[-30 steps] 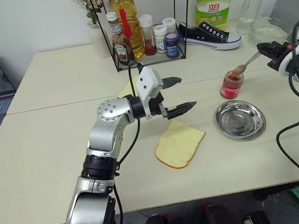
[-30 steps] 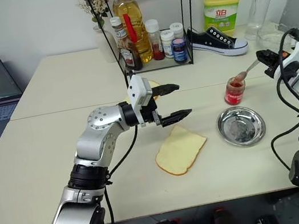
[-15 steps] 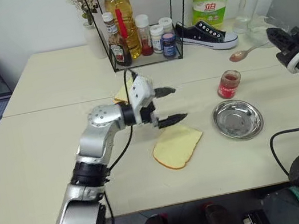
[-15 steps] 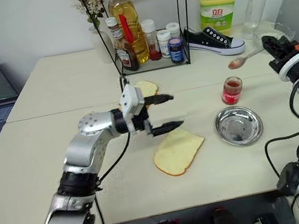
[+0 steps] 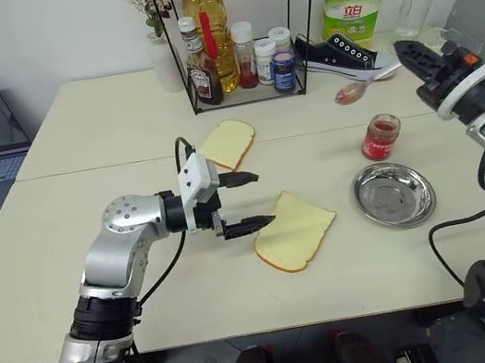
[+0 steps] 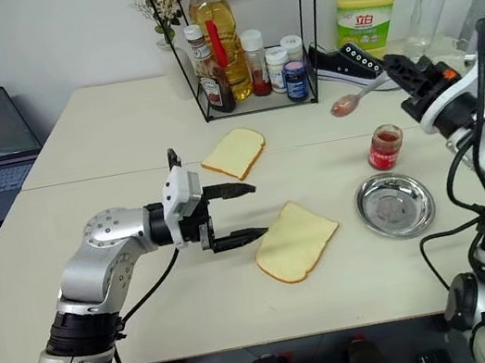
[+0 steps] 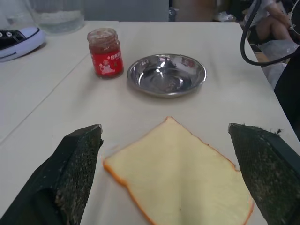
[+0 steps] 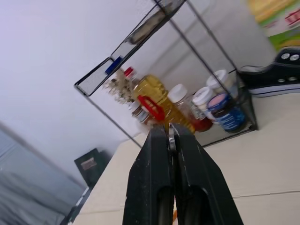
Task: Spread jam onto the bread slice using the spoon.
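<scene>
right hand (image 6: 400, 71): clamped on the spoon (image 6: 357, 96), above the jam (image 6: 385, 147)
left hand (image 6: 240, 212): spread wide, empty, just beside the bread slice (image 6: 296, 241)
yellow jug (image 6: 366, 5): label reads 立白

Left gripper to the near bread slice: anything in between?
No. The head views show nothing between the open left gripper and the bread slice; its lower fingertip reaches the crust.
</scene>
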